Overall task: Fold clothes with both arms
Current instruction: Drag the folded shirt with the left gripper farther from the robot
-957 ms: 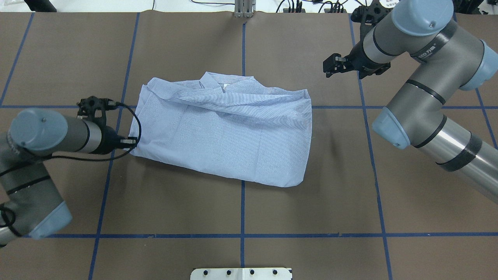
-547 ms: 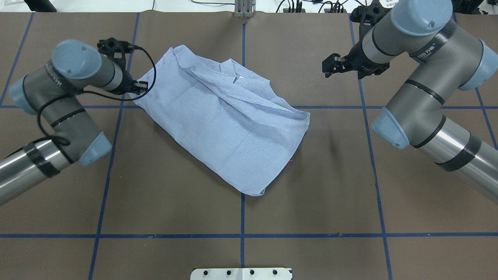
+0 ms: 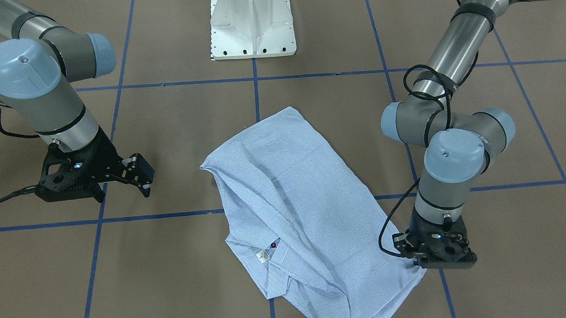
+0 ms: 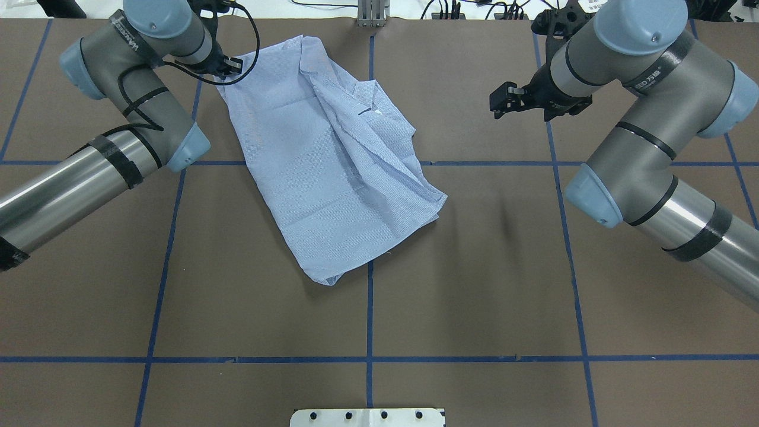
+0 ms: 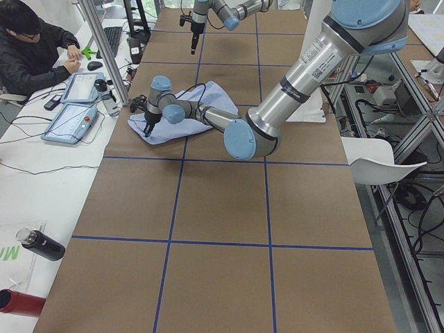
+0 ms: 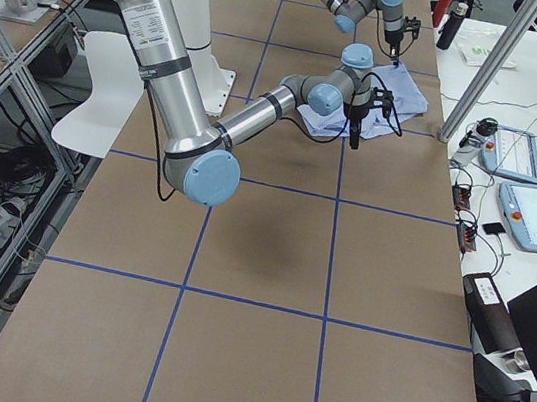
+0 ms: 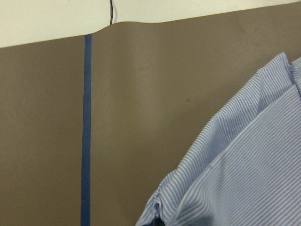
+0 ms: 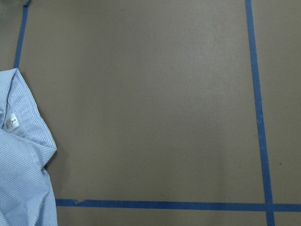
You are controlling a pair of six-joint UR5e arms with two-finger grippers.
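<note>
The light blue striped shirt point(image 4: 320, 160) lies folded and slanted on the brown table, its collar and white label point(image 3: 263, 257) facing up. My left gripper point(image 4: 228, 64) is shut on the shirt's far left corner near the table's far edge. It also shows in the front view point(image 3: 417, 264). The left wrist view shows the pinched striped cloth point(image 7: 235, 179). My right gripper point(image 4: 497, 102) is open and empty, hovering apart from the shirt to its right. The right wrist view shows the collar edge point(image 8: 21, 155) at the left.
The white pedestal base point(image 3: 252, 25) stands at the robot's side of the table. Blue tape lines point(image 4: 369, 308) grid the brown surface. The table's far edge point(image 4: 296, 18) lies just beyond my left gripper. An operator point(image 5: 35, 48) and tablets point(image 5: 69, 118) sit past it.
My left gripper has pulled the shirt's corner toward the far edge, swinging the shirt clockwise from lying across to slanting. The right arm has barely moved.
</note>
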